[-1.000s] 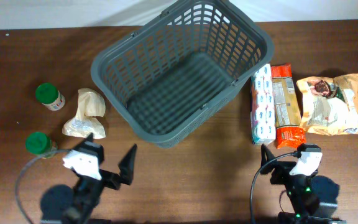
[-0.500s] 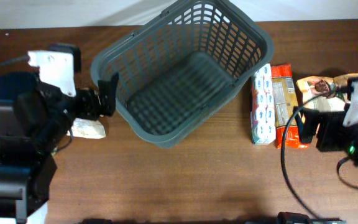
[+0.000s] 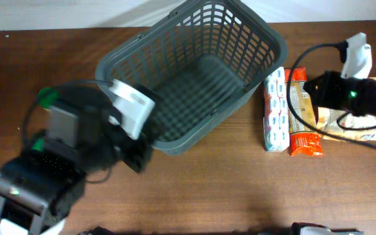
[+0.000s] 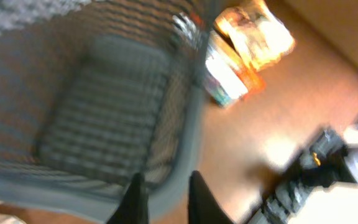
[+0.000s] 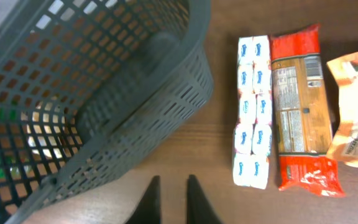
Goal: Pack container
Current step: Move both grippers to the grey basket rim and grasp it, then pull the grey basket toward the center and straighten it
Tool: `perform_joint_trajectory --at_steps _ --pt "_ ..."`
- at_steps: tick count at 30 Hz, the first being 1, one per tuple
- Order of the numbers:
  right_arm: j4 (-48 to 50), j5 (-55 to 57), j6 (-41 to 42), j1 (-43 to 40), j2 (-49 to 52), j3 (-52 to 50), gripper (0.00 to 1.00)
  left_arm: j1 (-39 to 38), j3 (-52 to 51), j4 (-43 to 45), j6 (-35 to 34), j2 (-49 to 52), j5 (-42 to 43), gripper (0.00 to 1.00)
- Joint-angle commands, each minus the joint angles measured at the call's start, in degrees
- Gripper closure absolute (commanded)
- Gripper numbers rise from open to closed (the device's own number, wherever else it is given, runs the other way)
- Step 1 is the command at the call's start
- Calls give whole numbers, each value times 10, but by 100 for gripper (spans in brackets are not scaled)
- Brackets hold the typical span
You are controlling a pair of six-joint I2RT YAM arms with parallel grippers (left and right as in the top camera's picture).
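Note:
The container [image 3: 266, 39], a big dark grey slotted basket, stands empty at the table's middle back and also fills the left of the right wrist view [image 5: 117, 124]. My left gripper [image 4: 165, 177] hangs high over the container's near rim [image 4: 185, 162], shut with nothing in it; its view is blurred. My right gripper [image 5: 173, 178] is shut and empty, above bare table between the container and a white-and-blue pack [image 5: 252, 112]. In the overhead view the left arm [image 3: 77, 150] covers the table's left side.
Right of the container lie the white-and-blue pack [image 3: 276, 109], a red-orange packet [image 3: 301, 111] and an orange bag [image 3: 361, 127], the bag partly under my right arm [image 3: 344, 91]. A green jar lid [image 3: 44, 96] peeks out behind the left arm.
Both arms rose from the front edge. The left swung over the container's front-left corner, the right went to the back right. Both grippers went from open to shut.

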Motion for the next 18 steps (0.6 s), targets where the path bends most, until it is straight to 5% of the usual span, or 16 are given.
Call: perform_joint_trajectory --at_steps 1,6,18 --pt "31 -6 -3 43 22 9 96 -101 4 -27 30 15 -128 98" --pt "109 76 23 135 42 9 96 -212 4 -80 30 92 -178 98" --pt "185 97 77 172 156 9 96 -220 3 -73 40 224 -232 98"
